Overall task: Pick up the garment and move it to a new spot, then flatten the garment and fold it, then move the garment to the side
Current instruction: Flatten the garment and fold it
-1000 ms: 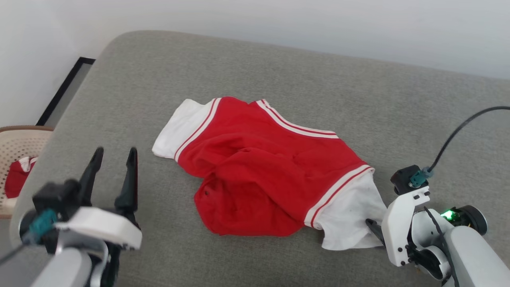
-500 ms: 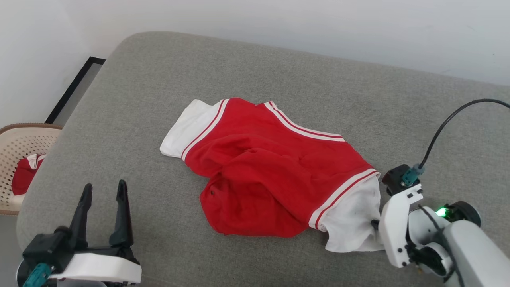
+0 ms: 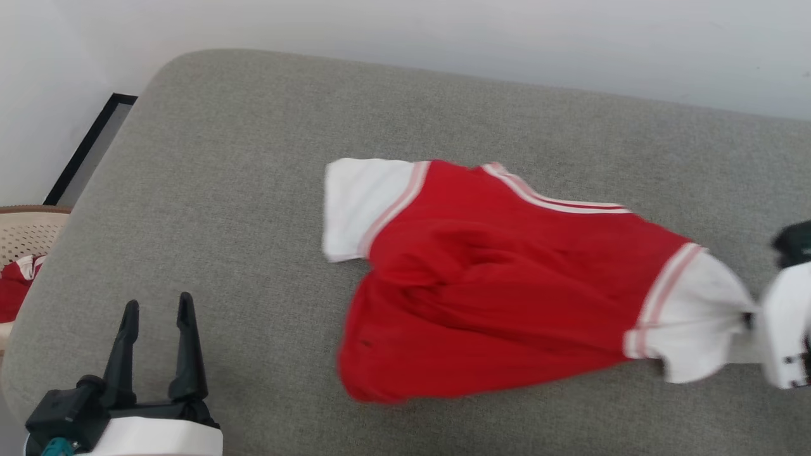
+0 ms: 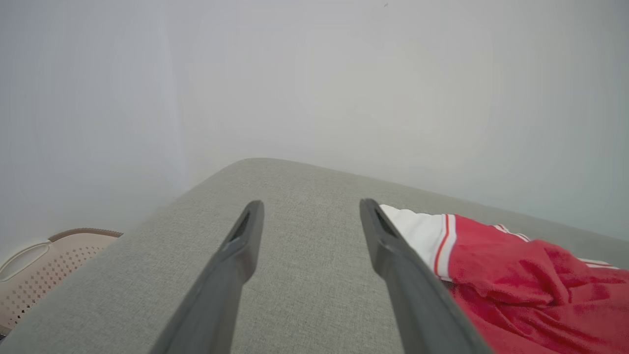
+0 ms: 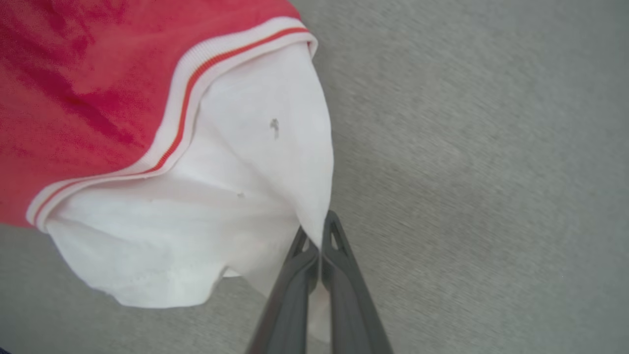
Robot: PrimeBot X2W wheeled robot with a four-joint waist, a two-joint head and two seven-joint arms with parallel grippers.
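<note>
The right gripper (image 5: 319, 243) has its two dark fingers pressed together on the hem of the garment's near white sleeve (image 5: 231, 196), and the cloth there is drawn into a taut point at the pinch. That fits the first step of the task: a grip at one outer corner lets the whole jersey T-shirt (image 3: 500, 285) be hauled across to a new spot without bunching under the arm. The shirt lies on the grey upholstered cushion (image 3: 253, 145), right of centre in the head view. Its red body is rumpled into folds and trails away from the pinched sleeve, while the far white sleeve (image 3: 358, 206) lies flat at the opposite end. Since only one corner is held, the rest probably drags along the fabric rather than lifting, and a thin hem could slip from so small a bite. The left gripper (image 3: 158, 303) hovers well above the near left of the cushion with its fingers spread and nothing between them. It is well apart from the shirt, likely waiting to take the free sleeve once flattening begins. Off the cushion's left edge stands a beige plastic basket (image 3: 28, 231) holding another red cloth (image 3: 12, 291), which is no part of this job.
</note>
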